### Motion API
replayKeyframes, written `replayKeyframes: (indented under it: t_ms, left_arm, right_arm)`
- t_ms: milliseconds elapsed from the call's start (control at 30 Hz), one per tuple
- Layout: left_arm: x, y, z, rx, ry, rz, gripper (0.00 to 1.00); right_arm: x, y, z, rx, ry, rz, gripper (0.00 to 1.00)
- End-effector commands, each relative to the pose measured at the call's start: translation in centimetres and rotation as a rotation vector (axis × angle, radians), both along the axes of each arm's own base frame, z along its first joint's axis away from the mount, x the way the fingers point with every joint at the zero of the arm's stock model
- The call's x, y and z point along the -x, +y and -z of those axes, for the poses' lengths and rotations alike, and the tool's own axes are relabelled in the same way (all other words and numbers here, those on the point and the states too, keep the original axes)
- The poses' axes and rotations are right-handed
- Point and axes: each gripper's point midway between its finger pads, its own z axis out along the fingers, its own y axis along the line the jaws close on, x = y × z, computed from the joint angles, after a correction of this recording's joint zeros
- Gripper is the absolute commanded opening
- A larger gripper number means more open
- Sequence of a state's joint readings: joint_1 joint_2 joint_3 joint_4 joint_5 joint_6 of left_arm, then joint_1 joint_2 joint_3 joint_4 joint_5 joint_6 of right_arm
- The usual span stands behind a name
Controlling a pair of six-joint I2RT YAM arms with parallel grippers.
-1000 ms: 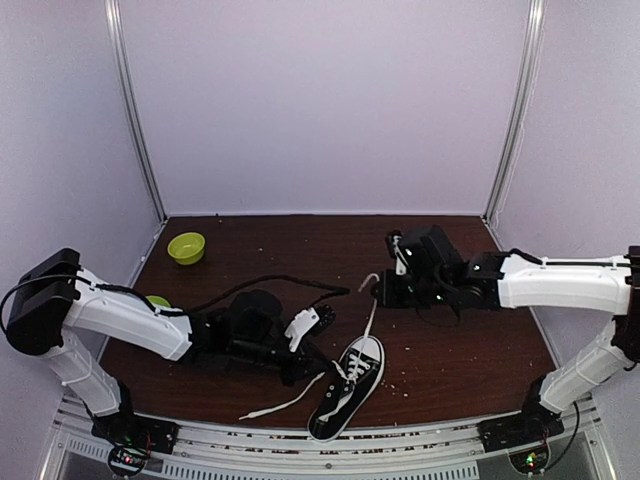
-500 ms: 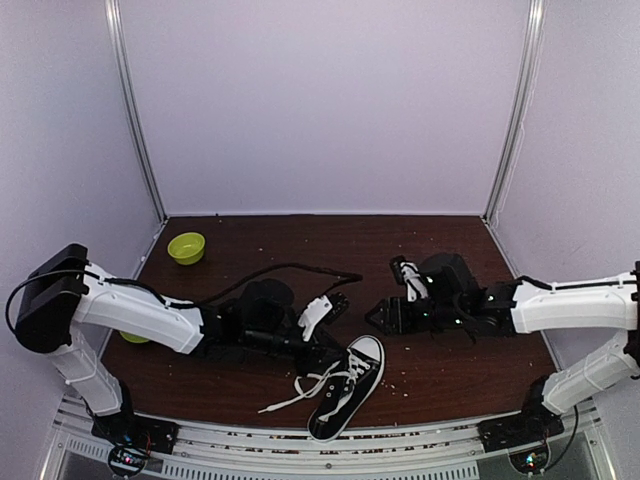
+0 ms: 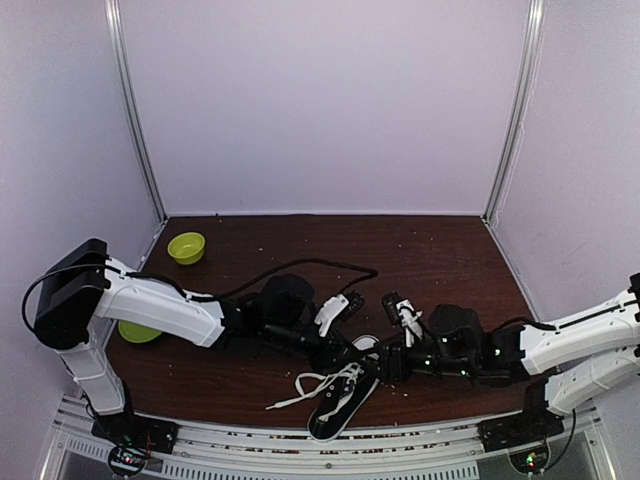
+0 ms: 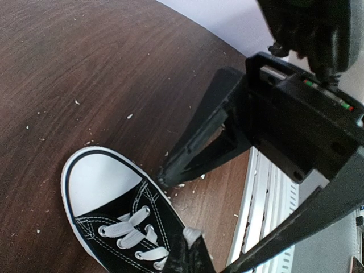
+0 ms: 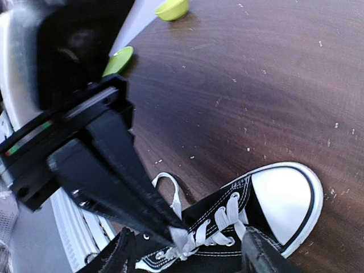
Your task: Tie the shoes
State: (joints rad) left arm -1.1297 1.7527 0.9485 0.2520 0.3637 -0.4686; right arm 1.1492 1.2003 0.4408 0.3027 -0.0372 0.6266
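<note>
The black shoe (image 3: pixel 338 398) with a white toe cap (image 4: pixel 101 183) lies near the table's front edge, toe pointing away. Its white laces (image 3: pixel 302 384) trail loose to the left, and one loop (image 5: pixel 168 187) rests on the wood. My left gripper (image 4: pixel 191 243) is shut on a white lace just above the eyelets (image 4: pixel 128 233); it sits over the shoe (image 3: pixel 346 361). My right gripper (image 5: pixel 189 245) is open, both fingers (image 5: pixel 123 253) on the right side of the shoe (image 5: pixel 259 207). Its tips (image 3: pixel 384 363) hang close beside the left gripper.
A green bowl (image 3: pixel 186 247) stands at the back left, and a green dish (image 3: pixel 139 331) lies partly behind the left arm. A black cable (image 3: pixel 300 265) arcs over the left arm. The metal front rail (image 3: pixel 300 435) runs just behind the shoe's heel. Crumbs dot the brown table (image 3: pixel 450 260).
The right gripper let go of the lace it held up, opened, and dropped forward to the shoe. The left arm slid right, still gripping its lace, which now bunches beside the shoe.
</note>
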Motion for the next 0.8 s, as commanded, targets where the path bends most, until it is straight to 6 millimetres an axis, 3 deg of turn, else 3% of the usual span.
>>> replayKeyframes:
  t_ms: [0, 333, 533, 767]
  left_arm:
    - [0.4, -0.4, -0.3, 0.017, 0.033, 0.009, 0.00]
    - [0.3, 0.0, -0.4, 0.021, 0.021, -0.005, 0.00]
    - [0.3, 0.0, -0.7, 0.030, 0.018, -0.003, 0.00]
    - [0.2, 0.3, -0.6, 0.025, 0.014, -0.013, 0.00]
  right_arm:
    - [-1.0, 1.4, -1.1, -0.016, -0.051, 0.016, 0.57]
    - [1.5, 2.7, -0.6, -0.055, -0.016, -0.141, 0.55]
    - [1.9, 3.5, 0.6, -0.021, 0.007, -0.182, 0.42]
    - [2.1, 3.1, 1.4, -0.007, 0.019, -0.182, 0.23]
